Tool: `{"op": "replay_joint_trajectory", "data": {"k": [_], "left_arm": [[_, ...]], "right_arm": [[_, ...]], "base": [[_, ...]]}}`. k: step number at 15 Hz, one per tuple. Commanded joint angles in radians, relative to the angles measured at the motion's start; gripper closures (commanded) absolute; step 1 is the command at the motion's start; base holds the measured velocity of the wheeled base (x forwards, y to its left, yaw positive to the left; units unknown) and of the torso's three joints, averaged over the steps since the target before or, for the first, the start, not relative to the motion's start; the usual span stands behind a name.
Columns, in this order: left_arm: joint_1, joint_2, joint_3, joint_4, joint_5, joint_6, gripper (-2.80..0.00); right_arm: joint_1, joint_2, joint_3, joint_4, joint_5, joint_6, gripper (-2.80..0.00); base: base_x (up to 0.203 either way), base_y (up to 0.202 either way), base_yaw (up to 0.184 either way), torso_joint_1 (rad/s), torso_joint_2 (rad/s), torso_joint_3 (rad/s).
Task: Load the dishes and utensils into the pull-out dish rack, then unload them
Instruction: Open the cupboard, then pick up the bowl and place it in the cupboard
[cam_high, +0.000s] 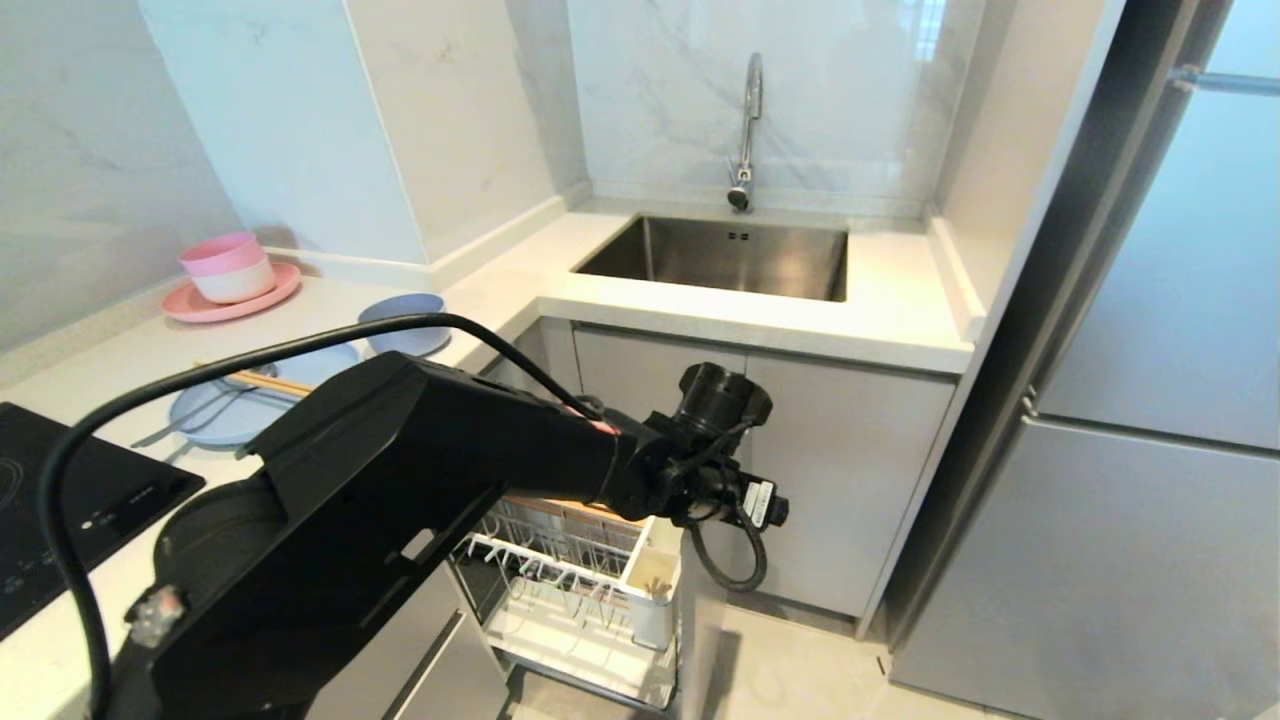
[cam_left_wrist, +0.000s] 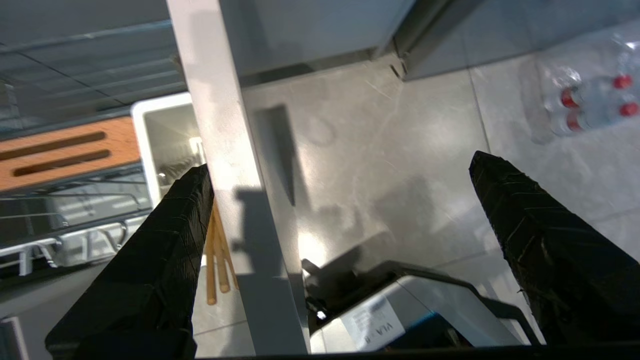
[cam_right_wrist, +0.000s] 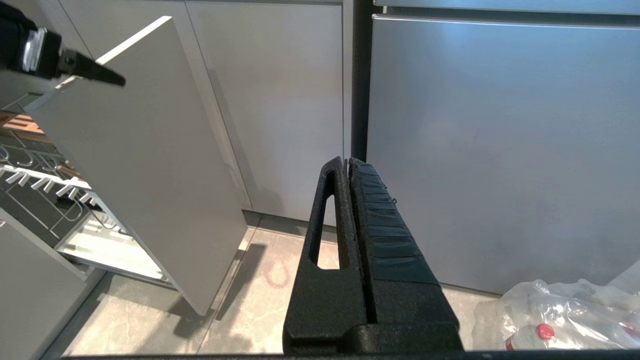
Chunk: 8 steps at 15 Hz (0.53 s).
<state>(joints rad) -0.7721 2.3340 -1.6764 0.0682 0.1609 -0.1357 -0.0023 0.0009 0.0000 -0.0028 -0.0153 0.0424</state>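
Note:
The pull-out dish rack (cam_high: 575, 600) stands drawn out under the counter, with its white caddy (cam_high: 650, 585) at the front corner. My left arm (cam_high: 420, 470) reaches over it, and my left gripper (cam_left_wrist: 339, 162) hangs open and empty astride the top edge of the beige front panel (cam_left_wrist: 225, 150). One finger (cam_left_wrist: 165, 250) is on the caddy (cam_left_wrist: 167, 135) side, next to a few light-brown sticks (cam_left_wrist: 218, 265). On the counter, the light-blue plate (cam_high: 215, 415) carries chopsticks (cam_high: 265, 381) and the spoon (cam_high: 185, 428); the grey-blue bowl (cam_high: 405, 325) sits behind. My right gripper (cam_right_wrist: 346, 162) is parked and shut.
A pink plate with a pink-and-white bowl (cam_high: 230, 272) stands at the back left. A black cooktop (cam_high: 60, 500) is at the left, and the sink (cam_high: 720, 255) and tap are behind. The fridge (cam_high: 1150, 450) is at the right. Wrapped water bottles (cam_right_wrist: 550, 310) lie on the floor.

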Motion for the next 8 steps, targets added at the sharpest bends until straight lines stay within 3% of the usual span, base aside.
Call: {"op": "replay_joint_trajectory", "data": {"k": [1, 5, 8], "left_arm": [[0.005, -0.005, 0.001, 0.005, 0.040, -0.001, -2.80], [0.004, -0.028, 0.003, 0.015, 0.155, -0.001, -2.80], [0.004, -0.087, 0.009, 0.015, 0.191, -0.002, -2.80]], "right_arm": [[0.000, 0.001, 0.000, 0.000, 0.000, 0.001, 0.00], [-0.001, 0.001, 0.000, 0.000, 0.000, 0.001, 0.00], [0.000, 0.001, 0.000, 0.000, 0.000, 0.001, 0.00]], "base": [[0.000, 0.000, 0.000, 0.000, 0.00, 0.000], [0.000, 0.000, 0.000, 0.000, 0.00, 0.000], [0.000, 0.000, 0.000, 0.000, 0.00, 0.000]]}}
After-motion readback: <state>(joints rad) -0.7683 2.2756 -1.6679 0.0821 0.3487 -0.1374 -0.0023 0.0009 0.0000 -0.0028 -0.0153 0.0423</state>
